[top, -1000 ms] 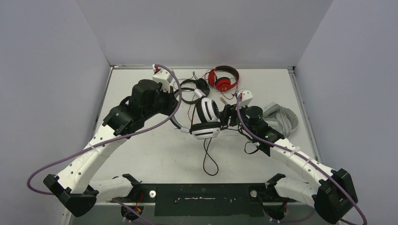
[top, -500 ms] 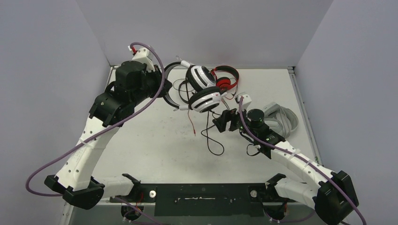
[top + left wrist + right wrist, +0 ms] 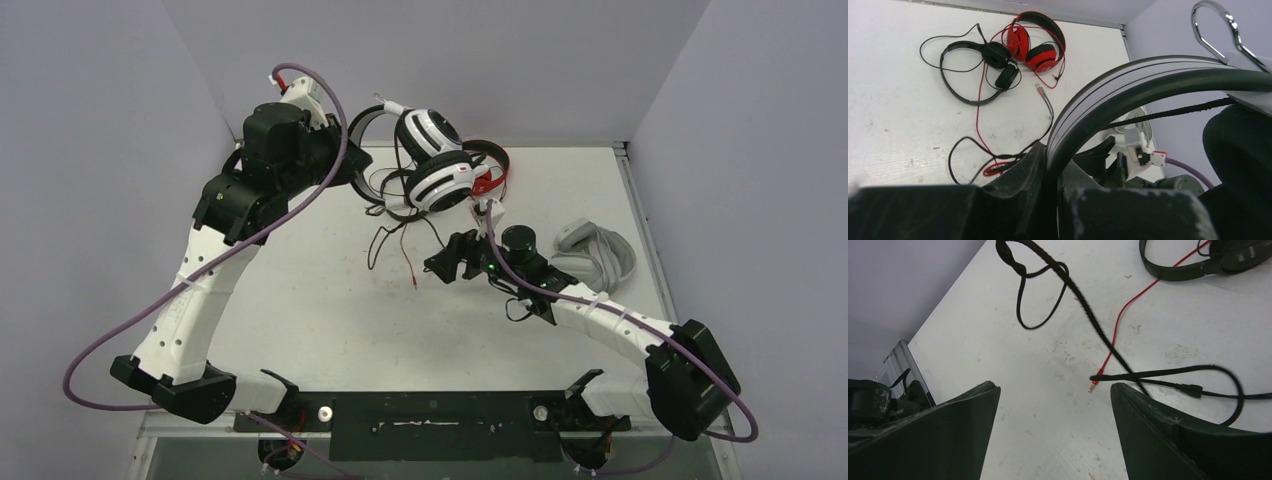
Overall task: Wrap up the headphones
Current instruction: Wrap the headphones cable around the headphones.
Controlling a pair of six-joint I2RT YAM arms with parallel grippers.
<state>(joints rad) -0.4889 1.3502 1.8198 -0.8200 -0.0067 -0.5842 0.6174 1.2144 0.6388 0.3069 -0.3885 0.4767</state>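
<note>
Left gripper (image 3: 1052,170): clamped on headband of white-and-black over-ear headphones (image 3: 438,180), now raised near white table's (image 3: 300,330) far edge
Right gripper (image 3: 1055,400): jaws wide open, empty
Thin black cable (image 3: 1088,315): dangling, not yet wound

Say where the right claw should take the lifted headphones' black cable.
Likely the straight run of the black cable below its loop, coming from the right claw's current side; its open jaws frame that run, clear of the red cable.
</note>
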